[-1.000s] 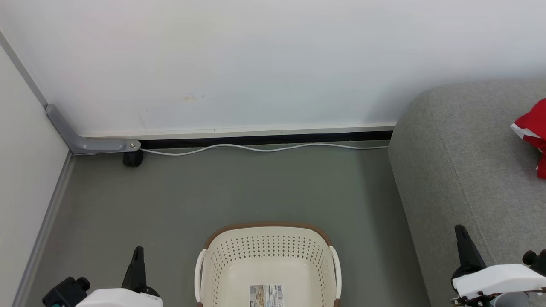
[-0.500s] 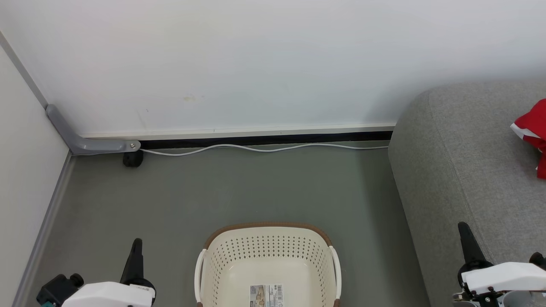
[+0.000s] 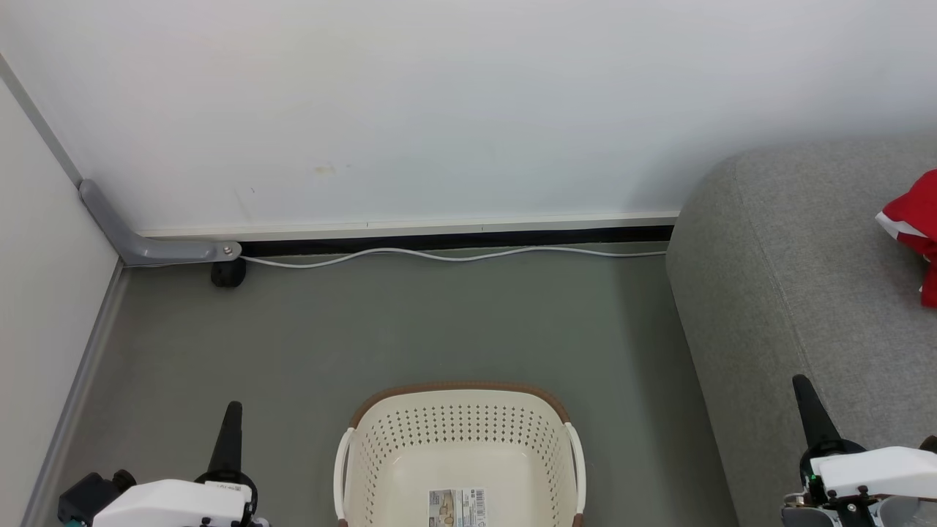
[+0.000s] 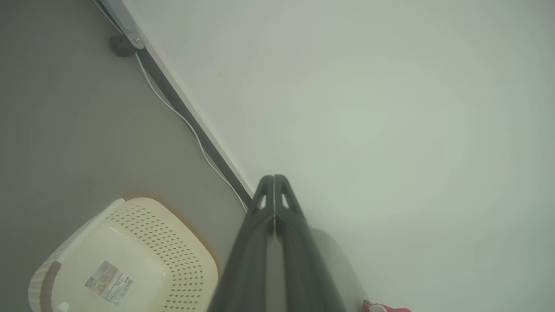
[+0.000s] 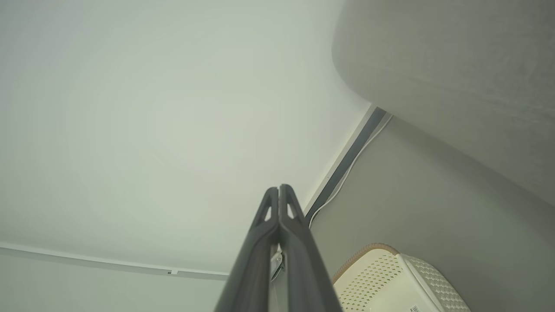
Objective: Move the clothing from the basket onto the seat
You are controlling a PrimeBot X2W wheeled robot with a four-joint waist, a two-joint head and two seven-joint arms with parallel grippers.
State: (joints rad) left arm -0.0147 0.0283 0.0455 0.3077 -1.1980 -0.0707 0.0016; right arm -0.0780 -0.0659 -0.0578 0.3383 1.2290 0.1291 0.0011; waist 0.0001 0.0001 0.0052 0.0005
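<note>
Tracked a small outward drift in both tools against the earlier head frames: saw left tool (image 3: 233, 408) slid toward 10 o'clock, tip a touch higher, and right tool (image 3: 801, 382) eased toward 2 o'clock, nearer the frame's right edge. Found basket (image 3: 460, 385), seat (image 3: 790, 278), clothing (image 3: 911, 219) and camera unshifted. Read both tools as fully closed and gripping nothing, fingers pressed flat together along their length in each wrist view, tips aimed at the bare wall (image 3: 468, 110). Found the basket on the floor (image 3: 410, 329) at 6 o'clock, between the two tools and touched by neither, bare inside down to the label (image 3: 457, 506) on its bottom. Spotted the clothing, red with white trim, at 3 o'clock, lying on top of the seat and cut off by the frame's right edge; could not tell how many pieces or how spread. Judged that placement as the wanted one: garments up on the grey upholstery, basket emptied, hence no call for parted fingers or a reach into the basket. Took the flanking pose, one tool at each side of the basket, for a parked rest posture. Noted a white cable (image 3: 454, 255) along the foot of the wall at 12 o'clock, well apart from everything handled. Judged the task as good as finished, barring any garment hidden beyond the frame.
</note>
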